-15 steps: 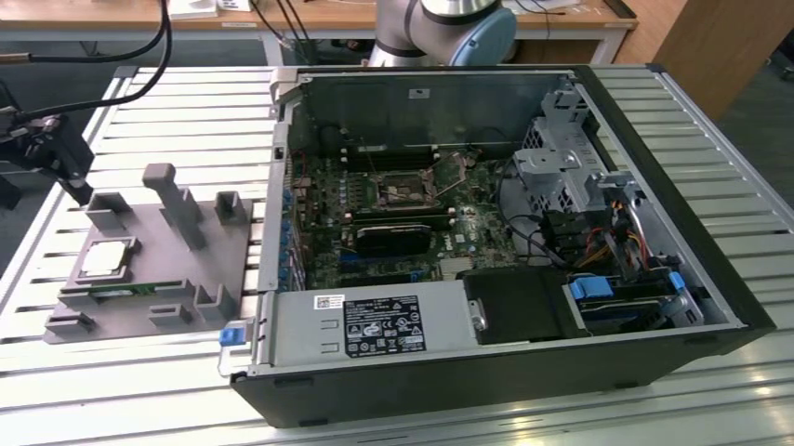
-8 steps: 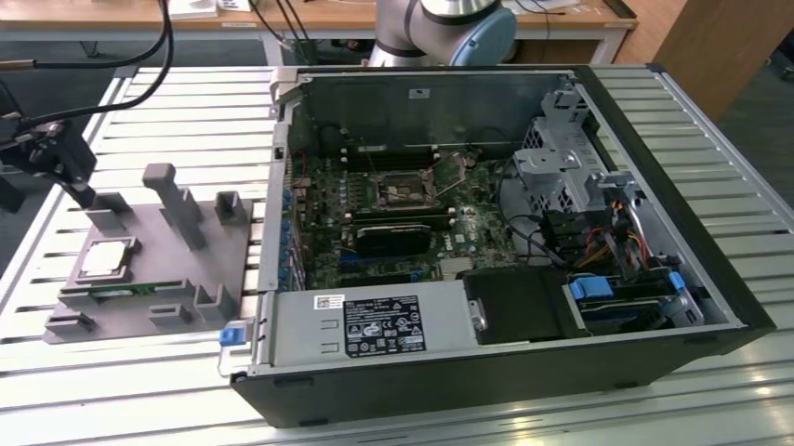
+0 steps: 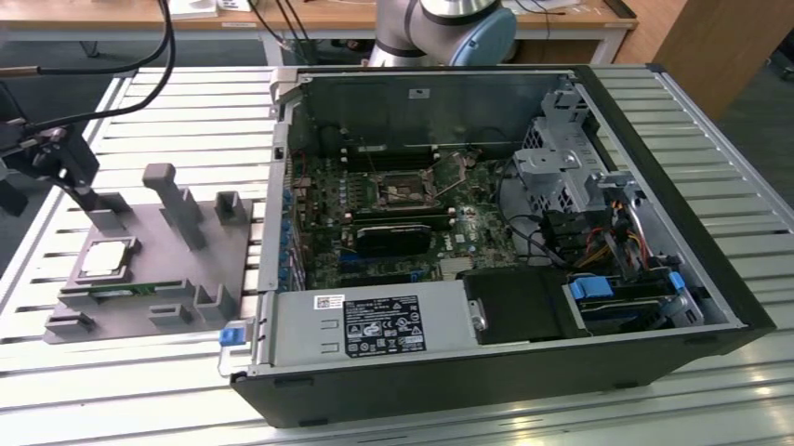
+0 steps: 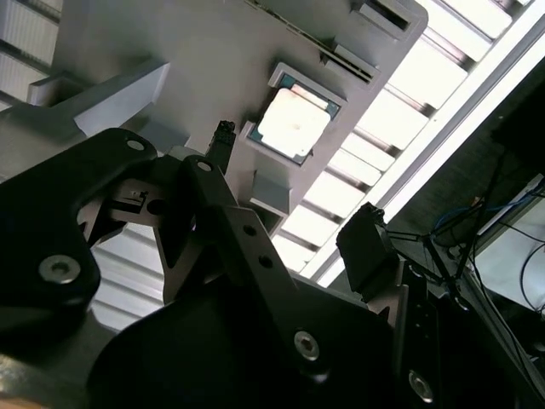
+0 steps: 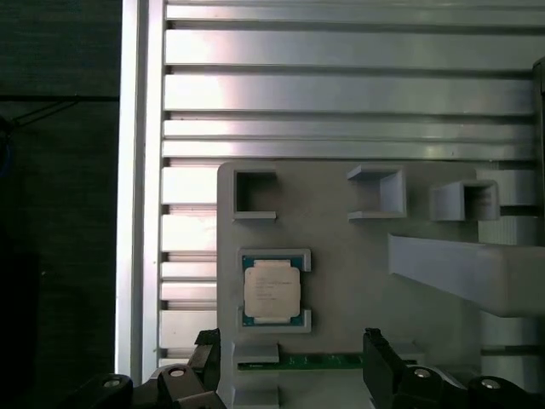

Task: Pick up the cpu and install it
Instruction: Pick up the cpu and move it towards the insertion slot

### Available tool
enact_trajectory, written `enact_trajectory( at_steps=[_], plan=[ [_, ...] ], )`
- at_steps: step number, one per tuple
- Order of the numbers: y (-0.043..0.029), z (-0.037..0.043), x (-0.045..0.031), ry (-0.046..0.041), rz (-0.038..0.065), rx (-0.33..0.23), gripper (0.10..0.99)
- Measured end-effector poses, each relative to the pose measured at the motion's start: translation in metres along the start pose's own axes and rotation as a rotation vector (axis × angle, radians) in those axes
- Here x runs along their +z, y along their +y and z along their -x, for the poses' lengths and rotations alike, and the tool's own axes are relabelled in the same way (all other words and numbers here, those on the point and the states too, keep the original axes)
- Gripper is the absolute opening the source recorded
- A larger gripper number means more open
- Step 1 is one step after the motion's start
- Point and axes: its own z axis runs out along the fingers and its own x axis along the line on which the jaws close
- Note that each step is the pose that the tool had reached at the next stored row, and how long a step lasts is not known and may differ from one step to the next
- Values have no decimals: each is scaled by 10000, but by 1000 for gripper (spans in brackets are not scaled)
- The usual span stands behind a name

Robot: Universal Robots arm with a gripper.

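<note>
The cpu (image 5: pixel 272 290), a small flat square chip with a silvery-grey metal top and a thin darker rim, is seated flat in a shallow corner-bracketed nest on a light grey plastic fixture plate (image 3: pixel 174 269). The plate is laid on a slatted aluminium table (image 3: pixel 694 111), at the exterior view's left of a large black computer case (image 3: pixel 522 372) that is lying open on its side. Just beside the chip on the same plate, a long narrow green memory stick (image 5: pixel 298 362) is held on edge in its own slot.

The black gripper (image 5: pixel 291 348) is hung above the plate with its two fingers (image 5: pixel 377 354) spread wide apart; nothing is pinched between them and nothing is touched by them. In the first wrist view the green stick is seen between the two fingers, with the chip close by. In the exterior view the gripper only appears near the plate's far end, because it is held well above the plate.

Inside the case, a green motherboard (image 3: pixel 478 232) is exposed, and a square metal-framed socket (image 3: pixel 403 190) is seen near its middle.
</note>
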Motion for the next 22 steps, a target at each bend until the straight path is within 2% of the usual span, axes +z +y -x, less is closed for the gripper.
enact_trajectory(
  at_steps=[15,22],
  plan=[
    [-7,-1,52,14,13,-1,761],
    [-9,-2,79,66,33,2,761]
  ],
)
